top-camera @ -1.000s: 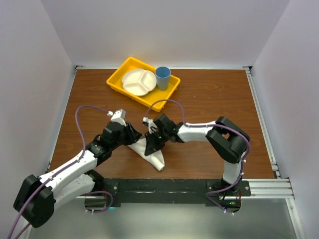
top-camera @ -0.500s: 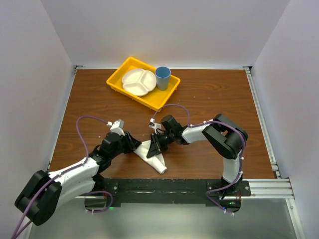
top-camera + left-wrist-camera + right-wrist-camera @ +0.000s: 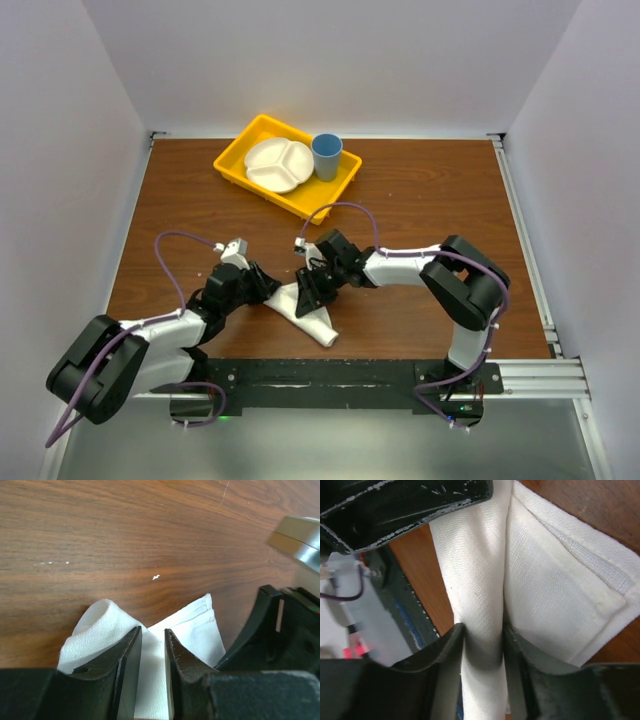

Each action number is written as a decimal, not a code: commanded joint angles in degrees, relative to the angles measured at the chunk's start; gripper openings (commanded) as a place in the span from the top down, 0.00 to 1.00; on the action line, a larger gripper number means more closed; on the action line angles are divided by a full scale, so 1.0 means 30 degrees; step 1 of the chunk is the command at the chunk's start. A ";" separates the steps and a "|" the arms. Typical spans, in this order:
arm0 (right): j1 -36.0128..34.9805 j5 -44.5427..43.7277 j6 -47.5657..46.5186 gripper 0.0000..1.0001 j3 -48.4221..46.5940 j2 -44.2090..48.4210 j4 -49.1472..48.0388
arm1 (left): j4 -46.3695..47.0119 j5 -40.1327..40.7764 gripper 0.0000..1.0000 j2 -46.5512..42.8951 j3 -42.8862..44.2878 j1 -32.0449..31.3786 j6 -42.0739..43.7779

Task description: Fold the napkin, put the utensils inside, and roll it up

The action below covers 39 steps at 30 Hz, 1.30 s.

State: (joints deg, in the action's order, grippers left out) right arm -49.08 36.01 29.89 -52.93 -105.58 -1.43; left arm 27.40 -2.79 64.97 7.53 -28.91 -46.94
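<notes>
The left arm has sunk lower towards the plain white creased cloth napkin over the last second. The left arm now lies almost flat along the brown wooden desk, with the left end effector at the cloth's left corner. The right end effector has slid slightly nearer along the bundle. The napkin itself has barely shifted. It lies near the middle of the desk's near side, well apart from the yellow plastic tray at the far side.

We judge the rolling to be well under way: the near end is already a tight tube, while the far-left part is a flat folded flap waiting to be wound in.

From above, both end effectors hide their own tips. The right wrist view shows the right end effector opening around the rolled part of the napkin, which narrows between the jaws. The left wrist view shows the left end effector with its jaws narrowly apart over the napkin; we cannot tell whether any cloth is pinched between them. The dark-handled table knife appears in no view, so we cannot tell whether it is wrapped inside.
</notes>
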 commanded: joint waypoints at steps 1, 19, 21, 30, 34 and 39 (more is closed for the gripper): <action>-0.1333 -0.5141 -0.3545 0.53 -0.2392 0.1296 0.6565 | -0.0431 0.0168 0.70 0.0813 -0.0313 0.0260 0.0792; -0.9713 -2.2690 -0.5833 0.28 -0.6145 -0.0455 0.9352 | -0.2424 -0.1151 0.71 0.1312 0.1035 0.0231 0.0617; -0.9890 -2.2873 -0.5861 0.28 -0.6352 -0.0840 0.9296 | -0.2453 -0.1209 0.71 0.1312 0.1064 0.0260 0.0617; -0.9188 -2.2964 -0.4925 0.52 -0.5211 -0.1282 0.8360 | -0.3038 -0.1414 0.68 0.0407 0.1093 0.0260 0.0646; -0.8369 -2.0826 -0.4486 0.75 -0.4217 -0.0551 0.7219 | -0.4410 -0.1299 0.65 -0.0648 0.1619 0.0260 0.0850; -0.6730 -1.4571 -0.3813 0.94 -0.2665 0.1261 0.5433 | -0.6054 -0.0595 0.60 -0.3869 0.2294 0.0260 0.1231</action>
State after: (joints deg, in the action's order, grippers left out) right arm -74.61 -22.74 14.63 -65.36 -104.88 19.29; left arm 15.51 -5.85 59.05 11.75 -28.45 -45.80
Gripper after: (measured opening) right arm 0.126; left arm 0.390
